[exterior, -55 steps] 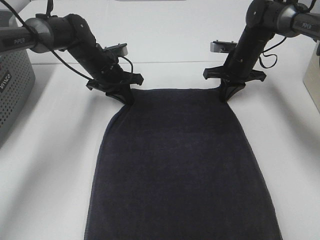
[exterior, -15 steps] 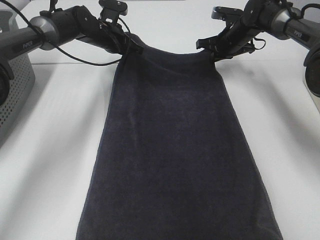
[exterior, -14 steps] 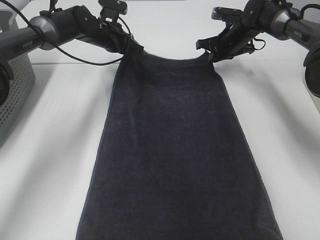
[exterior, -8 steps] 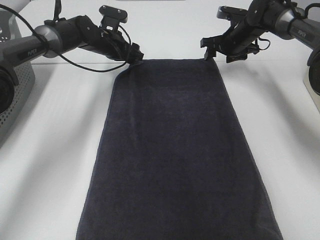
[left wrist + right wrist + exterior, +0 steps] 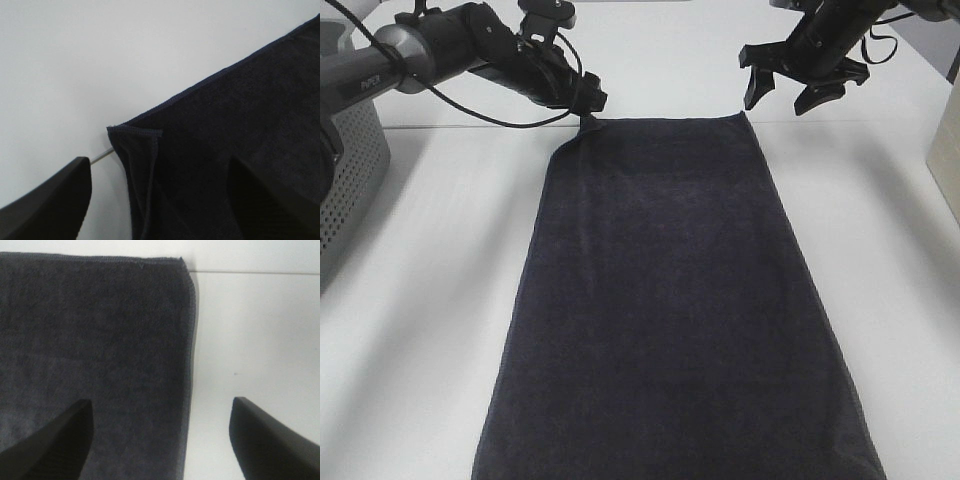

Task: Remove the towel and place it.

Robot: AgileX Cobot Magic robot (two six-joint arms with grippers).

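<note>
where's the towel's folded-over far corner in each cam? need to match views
Exterior high: far left corner of the towel, the folded corner just below the left claw.
Left wrist: folded corner mid-frame, between the open claw's fingers.
Right wrist: not in it; only the flat far corner shows.
Shared landmark: the towel's hemmed far edge.

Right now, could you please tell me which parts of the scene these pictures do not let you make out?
- Towel: its near end is cut off by the bottom edge of the exterior high view.
- Grey basket: only one perforated side shows; the left edge cuts off the rest, its inside unseen.
- Left pincer: in the exterior high view, dark against the towel's corner, contact unclear.
- Folded towel corner: the left wrist view hides what lies beneath.
</note>
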